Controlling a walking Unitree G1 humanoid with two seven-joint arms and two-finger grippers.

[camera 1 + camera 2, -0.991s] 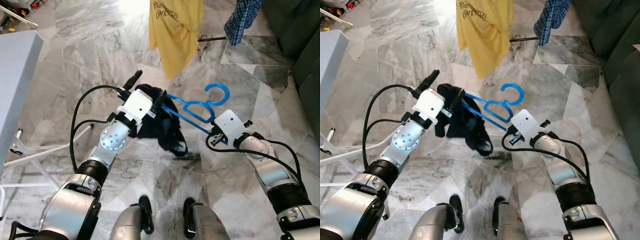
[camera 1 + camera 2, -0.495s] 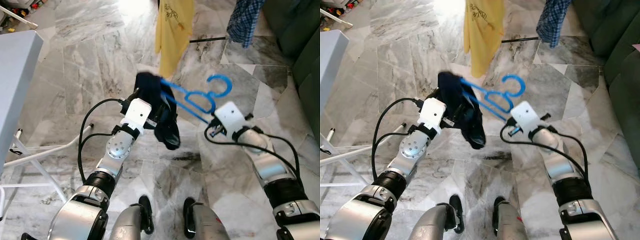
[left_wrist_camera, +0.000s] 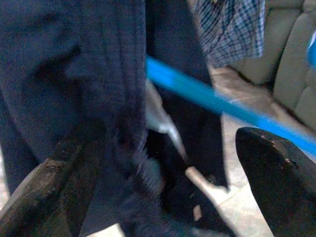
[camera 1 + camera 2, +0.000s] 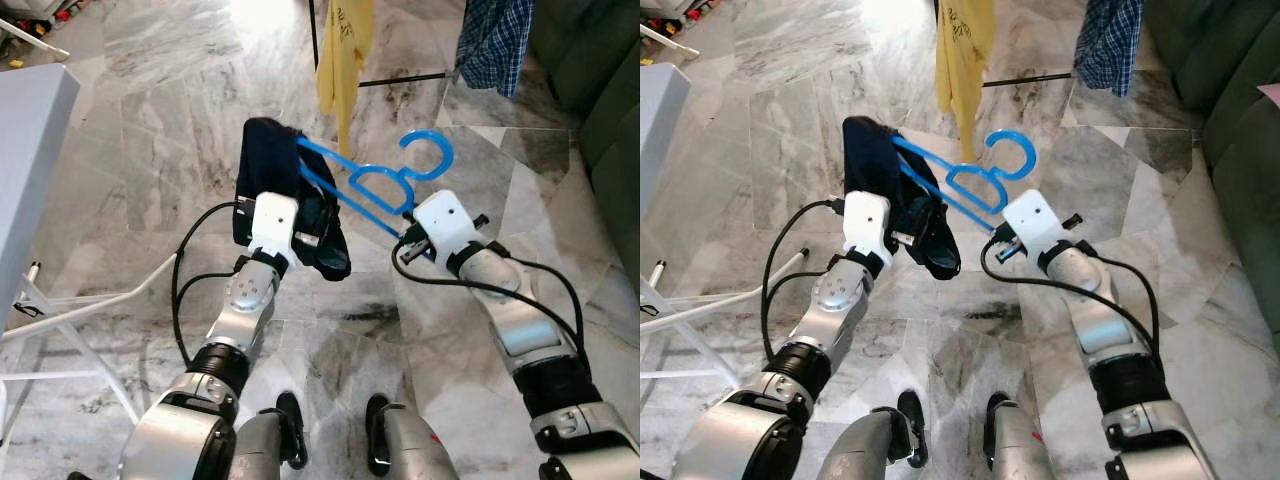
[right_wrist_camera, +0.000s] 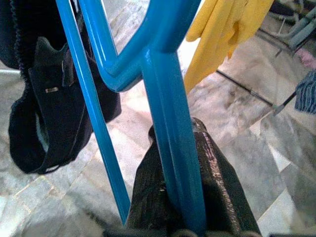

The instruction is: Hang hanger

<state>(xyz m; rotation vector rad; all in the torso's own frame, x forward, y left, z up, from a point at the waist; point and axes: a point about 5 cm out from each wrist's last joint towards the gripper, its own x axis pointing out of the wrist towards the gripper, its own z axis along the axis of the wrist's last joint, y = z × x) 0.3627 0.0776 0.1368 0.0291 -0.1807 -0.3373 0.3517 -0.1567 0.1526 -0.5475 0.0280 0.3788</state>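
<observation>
Fingers, right gripper [image 5: 185, 197]: clenched on the blue hanger [image 4: 372, 186].
Fingers, left gripper [image 3: 163, 177]: spread around the dark garment [image 4: 270, 175] draped on the hanger.
Ahead: yellow shirt [image 4: 340, 50], plaid shirt [image 4: 492, 40] hanging above marble floor [image 4: 150, 130].

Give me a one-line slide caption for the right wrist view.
Right claw shut on the blue hanger, dark garment draped at its far end, yellow shirt hanging beyond over marble floor.
</observation>
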